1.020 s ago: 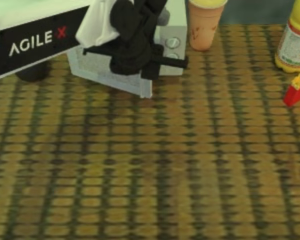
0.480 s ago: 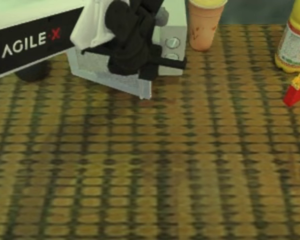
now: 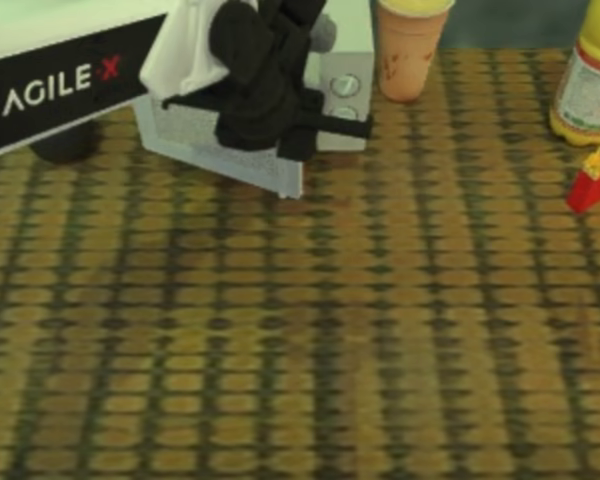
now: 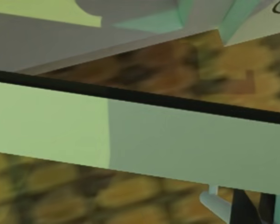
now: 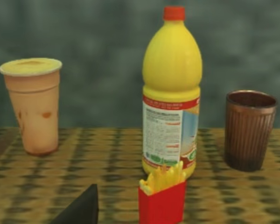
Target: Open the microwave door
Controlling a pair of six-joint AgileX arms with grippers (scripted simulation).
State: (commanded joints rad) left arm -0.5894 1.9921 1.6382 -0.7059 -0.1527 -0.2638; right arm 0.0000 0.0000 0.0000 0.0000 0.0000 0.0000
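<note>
Door (image 3: 220,150) of the microwave (image 3: 345,60) at the counter's (image 3: 300,330) far left stands partly swung out. Left hand (image 3: 270,110) covers its free edge; grip state cannot be told. Risk: slipping off, or dragging the microwave toward the cup (image 3: 408,50).

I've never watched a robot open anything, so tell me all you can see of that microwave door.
The microwave door is a flat pale grey-white panel with a speckled grey mesh window. It stands swung partly open, hinged at the top view's left, its free edge angled out over the patterned table. The left claw, black, sits over its top edge near the microwave; whether it grips cannot be told.
</note>
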